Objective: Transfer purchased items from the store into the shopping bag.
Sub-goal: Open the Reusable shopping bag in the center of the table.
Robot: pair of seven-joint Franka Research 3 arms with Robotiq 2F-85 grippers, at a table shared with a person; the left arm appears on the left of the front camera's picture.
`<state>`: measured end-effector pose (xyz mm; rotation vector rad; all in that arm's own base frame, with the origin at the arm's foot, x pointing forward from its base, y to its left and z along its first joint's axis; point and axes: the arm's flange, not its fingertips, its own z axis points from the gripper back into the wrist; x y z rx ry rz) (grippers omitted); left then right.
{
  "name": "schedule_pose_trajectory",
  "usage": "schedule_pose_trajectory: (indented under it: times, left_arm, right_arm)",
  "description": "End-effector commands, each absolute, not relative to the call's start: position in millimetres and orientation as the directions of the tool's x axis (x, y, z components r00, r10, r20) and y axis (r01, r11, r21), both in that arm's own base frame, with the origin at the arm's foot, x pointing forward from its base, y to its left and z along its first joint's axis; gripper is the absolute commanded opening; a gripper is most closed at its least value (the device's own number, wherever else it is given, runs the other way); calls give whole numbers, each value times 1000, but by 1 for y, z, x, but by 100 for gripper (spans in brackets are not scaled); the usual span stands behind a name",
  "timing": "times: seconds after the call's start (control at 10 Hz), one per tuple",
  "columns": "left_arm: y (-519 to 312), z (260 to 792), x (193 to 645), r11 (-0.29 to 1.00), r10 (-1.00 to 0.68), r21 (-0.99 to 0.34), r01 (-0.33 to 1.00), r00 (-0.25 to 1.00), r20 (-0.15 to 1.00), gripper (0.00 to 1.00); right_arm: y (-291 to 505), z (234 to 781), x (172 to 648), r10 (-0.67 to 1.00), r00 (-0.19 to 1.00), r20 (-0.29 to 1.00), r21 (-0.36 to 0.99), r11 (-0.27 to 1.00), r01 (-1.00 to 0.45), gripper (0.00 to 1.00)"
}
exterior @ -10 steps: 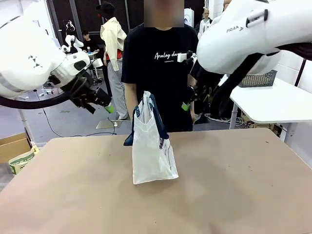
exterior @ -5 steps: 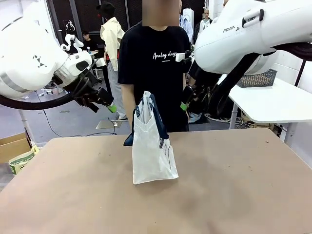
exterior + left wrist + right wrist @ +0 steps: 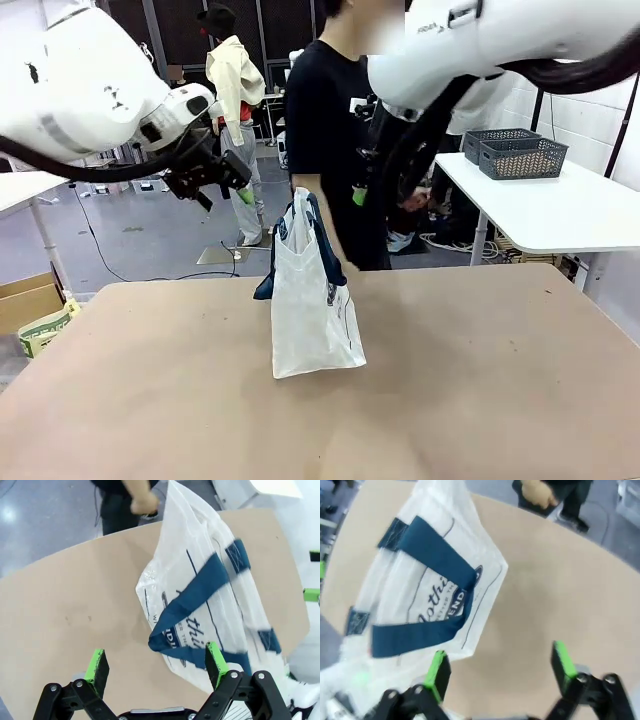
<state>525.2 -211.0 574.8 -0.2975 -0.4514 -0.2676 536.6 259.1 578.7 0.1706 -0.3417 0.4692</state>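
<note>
Hovering both arms above the table rn: left gripper and right gripper are both spread wide, nothing in either. Shopping bag stands upright mid-table, navy handles up top. It sits btwn the two grippers, its top abt level with them, left one off its left side, right one off its right, roughly equally near. Each wrist cam faces a printed broad side, so I reckon the mouth's long axis runs near-to-far, w/ access from above btwn the straps.

Shopping bag translucent white, navy straps, dark blue oval logo; table brown; shirt black.
</note>
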Motion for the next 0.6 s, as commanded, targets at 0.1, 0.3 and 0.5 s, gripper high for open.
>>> schedule_pose_trajectory:
  times: [0.1,0.3,0.5]
  left_arm:
    - [-236,589,550,944,-115,-248,218,920,374,100]
    - [-238,590,548,919,-156,-283,276,911,382,100]
    - [-239,585,548,931,-132,-268,246,915,381,100]
  right_arm:
    - [301,608,581,322,917,235,138,923,-359,100]
    - [324,612,591,348,901,258,94,919,-382,100]
    - [292,599,570,334,907,255,139,916,-377,100]
